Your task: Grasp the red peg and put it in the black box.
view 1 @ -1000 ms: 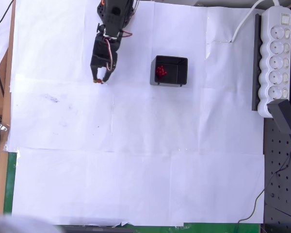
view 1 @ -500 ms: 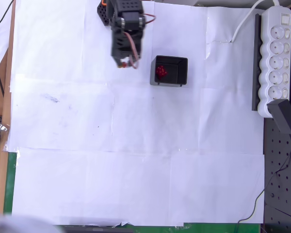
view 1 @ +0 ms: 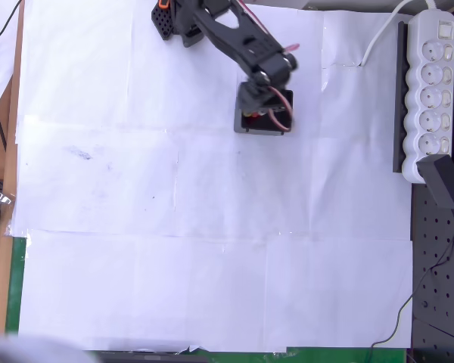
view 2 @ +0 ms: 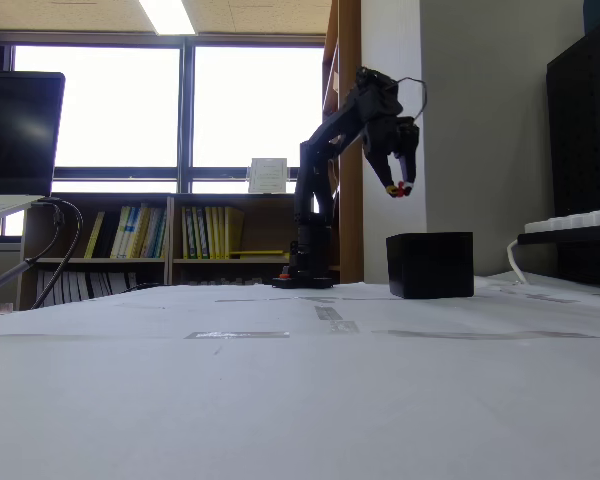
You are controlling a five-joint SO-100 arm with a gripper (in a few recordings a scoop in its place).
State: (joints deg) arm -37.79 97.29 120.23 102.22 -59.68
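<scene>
In the fixed view my gripper (view 2: 398, 188) hangs in the air above the black box (view 2: 430, 265), shut on the small red peg (view 2: 402, 189) at its fingertips. The peg is well clear of the box's top rim. In the overhead view the arm reaches right from its base, and the gripper (view 1: 263, 113) covers most of the black box (view 1: 257, 130). Only the box's left, right and front walls show there. A bit of red (view 1: 250, 115) is visible inside the box beside the gripper.
A long white power strip (view 1: 431, 91) and a black adapter (view 1: 446, 184) lie along the right edge. The arm's base (view 1: 174, 19) stands at the top. White paper sheets (view 1: 212, 249) cover the table, with open room to the left and front.
The arm has swung right from the table's left part to above the black box, carrying the peg and lifting it off the paper.
</scene>
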